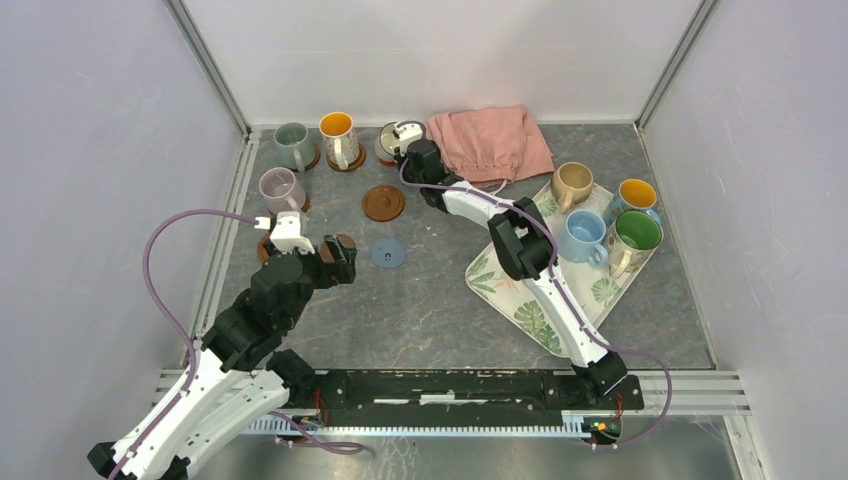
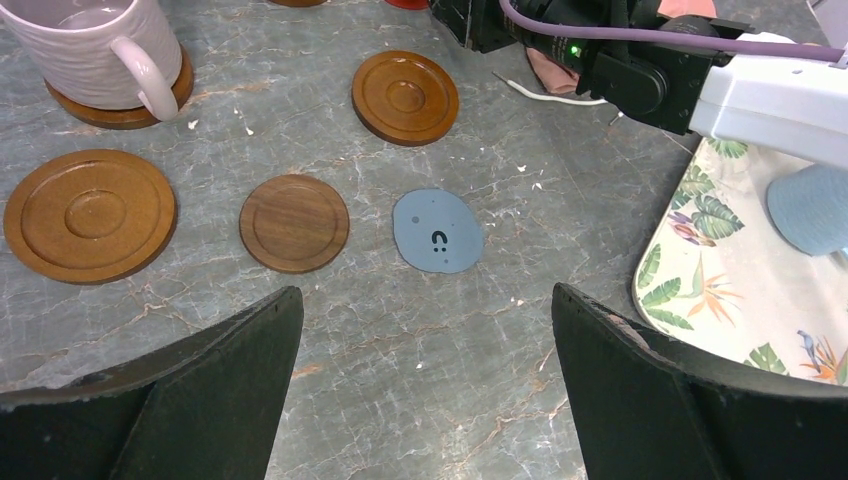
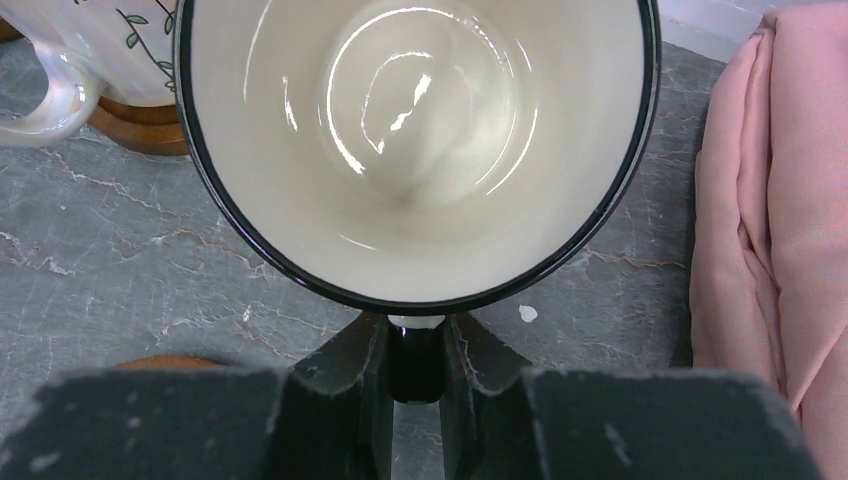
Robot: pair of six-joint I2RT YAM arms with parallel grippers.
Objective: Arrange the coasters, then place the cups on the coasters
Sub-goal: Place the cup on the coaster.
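Near the far edge of the table (image 1: 420, 310), the right gripper (image 3: 415, 365) is clamping its 2 fingers (image 3: 340, 390) tight on the dark handle of a cream-lined cup (image 3: 415, 140) with a black rim. This cup is sitting between an orange-lined mug (image 1: 338, 135) on the left side and a pink cloth (image 1: 490, 140) on the right side. Whether its base is touching the table cannot be told.

The orange-lined mug is standing on a brown coaster (image 3: 140, 130). A grey-green mug (image 1: 293, 143) is standing on a second brown coaster (image 1: 314, 160) closer to the far-left corner. A lilac mug (image 2: 95, 45) is standing on a third brown coaster (image 2: 125, 105) nearer the left edge.

The left gripper (image 2: 425, 295) is hovering over the table, left of centre, with its fingers (image 2: 200, 400) spread wide apart and gripping nothing. Ahead of it, 4 bare coasters are lying flat and apart from one another: a large brown disc (image 2: 90, 213), a smaller brown disc (image 2: 294, 222), a blue coaster (image 2: 437, 230) and a rimmed brown disc (image 2: 405, 96).

Along the right edge, a leaf-patterned tray (image 1: 530, 320) is carrying 4 mugs: a beige mug (image 1: 572, 183), an orange-inside mug (image 1: 636, 197), a light blue mug (image 1: 582, 235) and a green-inside mug (image 1: 634, 235).
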